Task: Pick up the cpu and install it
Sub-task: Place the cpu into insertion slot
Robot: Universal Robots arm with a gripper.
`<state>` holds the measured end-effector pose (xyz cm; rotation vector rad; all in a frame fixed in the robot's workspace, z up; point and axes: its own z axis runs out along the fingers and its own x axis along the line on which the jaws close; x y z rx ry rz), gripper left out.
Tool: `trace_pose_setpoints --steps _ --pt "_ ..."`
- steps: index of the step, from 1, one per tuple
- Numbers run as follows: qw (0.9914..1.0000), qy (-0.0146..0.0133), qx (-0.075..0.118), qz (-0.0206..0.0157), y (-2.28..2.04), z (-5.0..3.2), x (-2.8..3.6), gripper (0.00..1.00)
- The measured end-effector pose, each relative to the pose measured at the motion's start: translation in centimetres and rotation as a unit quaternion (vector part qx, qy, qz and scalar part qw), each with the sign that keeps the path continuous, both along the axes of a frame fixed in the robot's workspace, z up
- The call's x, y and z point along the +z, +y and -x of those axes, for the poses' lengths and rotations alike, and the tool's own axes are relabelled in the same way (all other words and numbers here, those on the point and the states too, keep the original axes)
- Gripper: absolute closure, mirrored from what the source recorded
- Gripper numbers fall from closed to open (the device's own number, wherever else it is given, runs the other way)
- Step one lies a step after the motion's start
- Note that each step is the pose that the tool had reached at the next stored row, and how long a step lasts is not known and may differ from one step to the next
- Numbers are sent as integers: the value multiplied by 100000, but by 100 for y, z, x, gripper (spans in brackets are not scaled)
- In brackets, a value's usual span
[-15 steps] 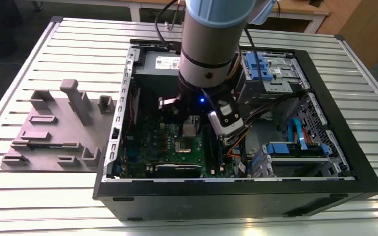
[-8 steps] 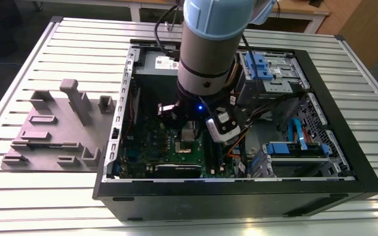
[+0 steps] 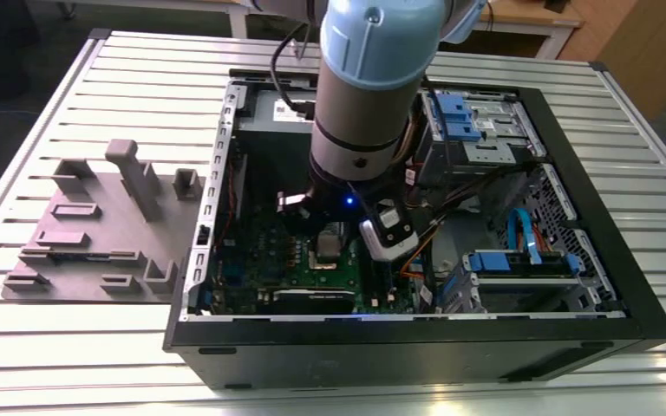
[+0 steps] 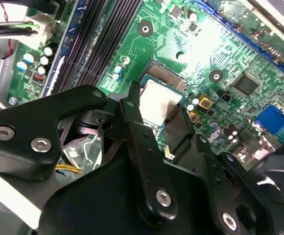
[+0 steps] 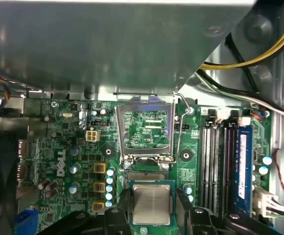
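The cpu, a small square chip with a silvery top and a thin pale rim, lies flat between my gripper's two black fingers. They press on its two opposite edges, so the gripper is shut on it. In the second wrist view the cpu hangs just over the open socket on the green motherboard. A strip of socket contacts shows beyond the chip's edge. The socket's metal load frame stands upright behind it. In the exterior view the arm reaches down into the open computer case.
Memory slots run beside the socket, and a thin lever wire stands next to the frame. A grey box overhangs the board. Cables and blue drive brackets fill the case's right. A grey parts fixture sits on the table's left.
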<state>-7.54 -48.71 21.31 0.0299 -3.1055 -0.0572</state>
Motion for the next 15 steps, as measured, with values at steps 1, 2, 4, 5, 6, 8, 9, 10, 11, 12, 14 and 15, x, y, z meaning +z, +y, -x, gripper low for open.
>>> trace_pose_setpoints --steps 1,2,4,5,6,8,9,10,11,12,14,15 --pt "100000 13 -12 -4 -2 4 -17 55" --pt "100000 32 -10 6 -7 7 -30 55" --pt "100000 56 -15 -4 -18 15 -53 55" --pt "100000 65 -26 -8 -19 20 -61 55" --pt "100000 80 -53 -7 -19 25 -68 55" --pt "100000 124 -164 -1 -19 29 -82 55" --pt "100000 151 -272 2 -19 33 -94 55" --pt "99999 171 -353 1 -19 34 -106 55" --pt "99999 181 -416 0 -19 35 -115 55" --pt "99999 188 -511 -1 -19 35 -123 55" --pt "99996 192 -831 -1 -22 36 -132 55" --pt "99994 191 -1053 2 -26 37 -134 55"
